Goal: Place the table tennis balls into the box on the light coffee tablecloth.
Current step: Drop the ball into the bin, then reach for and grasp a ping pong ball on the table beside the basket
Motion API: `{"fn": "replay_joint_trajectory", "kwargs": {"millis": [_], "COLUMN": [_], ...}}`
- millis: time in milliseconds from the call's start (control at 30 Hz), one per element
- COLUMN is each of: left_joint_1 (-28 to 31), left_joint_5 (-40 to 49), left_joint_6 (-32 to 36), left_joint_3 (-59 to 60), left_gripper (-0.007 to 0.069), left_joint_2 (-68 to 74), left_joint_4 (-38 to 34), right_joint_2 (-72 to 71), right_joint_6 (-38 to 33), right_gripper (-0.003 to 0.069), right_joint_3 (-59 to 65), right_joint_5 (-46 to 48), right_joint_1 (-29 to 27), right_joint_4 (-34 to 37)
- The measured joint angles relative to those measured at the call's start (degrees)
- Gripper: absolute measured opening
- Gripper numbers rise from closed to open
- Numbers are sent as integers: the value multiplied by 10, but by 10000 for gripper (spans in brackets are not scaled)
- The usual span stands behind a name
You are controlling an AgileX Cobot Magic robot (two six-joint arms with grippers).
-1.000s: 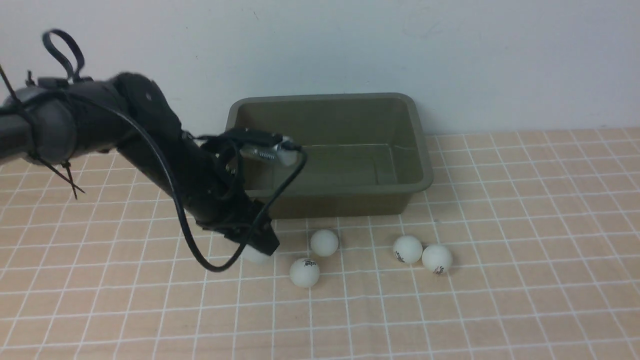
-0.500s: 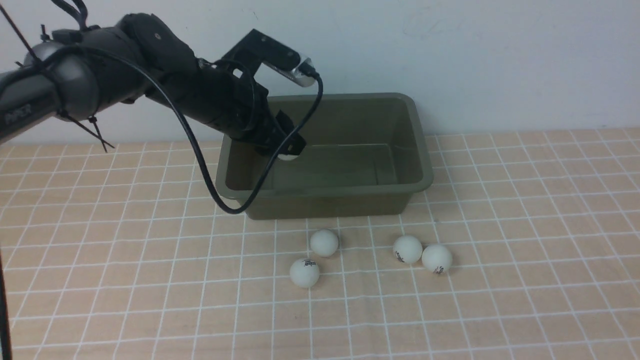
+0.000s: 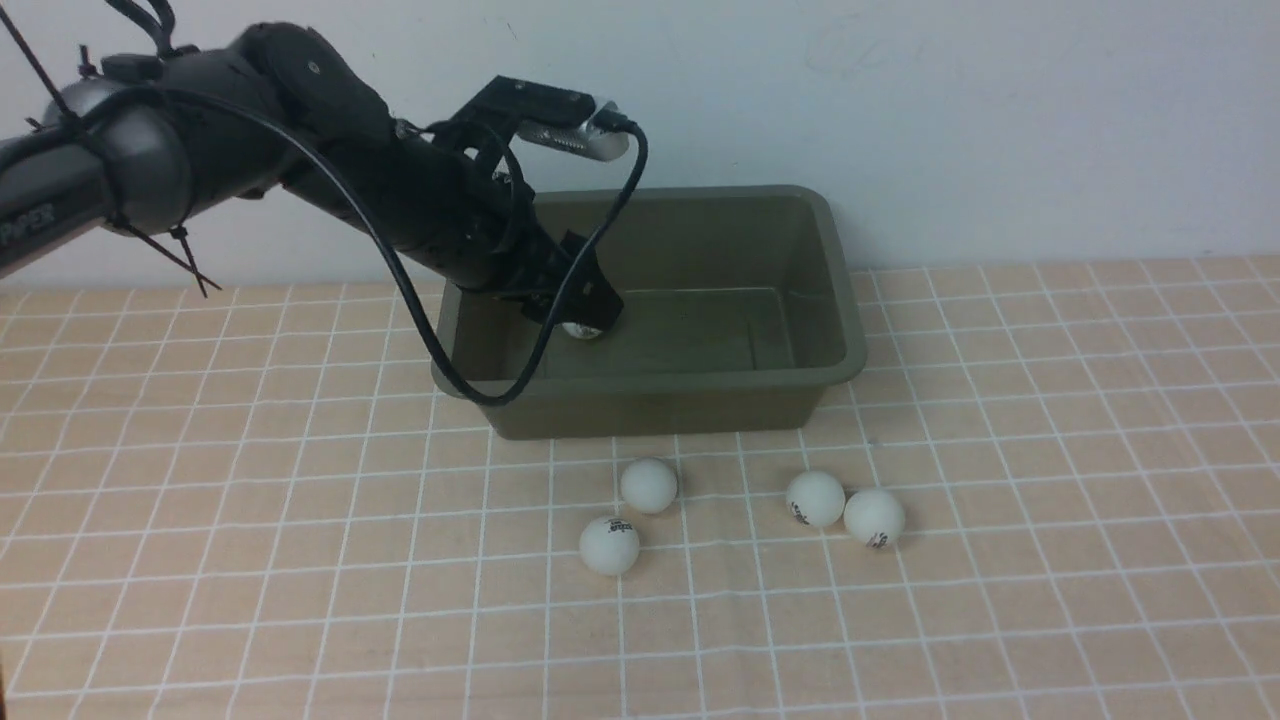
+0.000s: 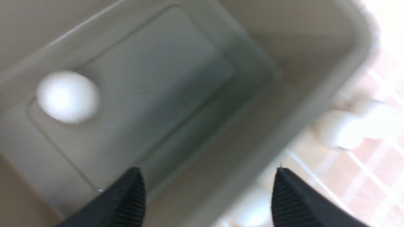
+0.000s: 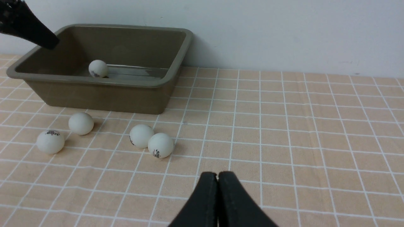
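Note:
The olive-green box (image 3: 843, 318) stands at the back of the light coffee tablecloth (image 3: 1040, 520). My left gripper (image 3: 592, 308) hangs over the box's left half, open, with nothing between its fingers (image 4: 134, 192). One white table tennis ball (image 4: 67, 96) lies loose on the box floor just below it (image 3: 581, 331). Several more balls lie on the cloth in front of the box: two near the middle (image 3: 649, 486) (image 3: 609, 545), and two touching at the right (image 3: 815, 498) (image 3: 874, 517). My right gripper (image 5: 217, 176) is shut and empty, high over the cloth to the right of the balls.
A white wall rises directly behind the box (image 5: 176, 71). The left arm's black cable (image 3: 470, 385) loops down over the box's front left rim. Open checked cloth (image 5: 300, 126) stretches to the right of the balls.
My left arm rose from the cloth left of the balls and swung over the box with a ball. Its jaws then opened and the ball dropped into the box.

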Motion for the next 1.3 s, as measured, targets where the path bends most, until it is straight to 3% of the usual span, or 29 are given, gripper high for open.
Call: {"fn": "replay_joint_trajectory", "kwargs": {"millis": [200, 333, 500, 800, 900, 1100, 1300], "left_joint_1": [0, 0, 0, -13, -51, -128, -150], "left_joint_5": [72, 178, 200, 198, 184, -25, -142], "left_joint_6": [-38, -61, -86, -181, -190, -215, -243], "left_joint_3": [-1, -1, 10, 163, 251, 318, 319], "left_gripper": [240, 78, -50, -69, -69, -69, -69], "left_joint_2": [-78, -112, -114, -156, -202, -219, -177], "left_joint_4": [1, 5, 17, 92, 97, 103, 124], "right_joint_2": [0, 0, 0, 0, 0, 0, 0], "right_joint_6": [-4, -6, -6, -6, -6, -6, -6], "right_gripper": [-15, -15, -15, -15, -15, -15, -15], "right_joint_3": [0, 0, 0, 0, 0, 0, 0], "right_joint_5": [7, 8, 9, 9, 9, 9, 9], "right_joint_1": [0, 0, 0, 0, 0, 0, 0], "right_joint_4": [0, 0, -1, -2, -2, -2, -2]}}
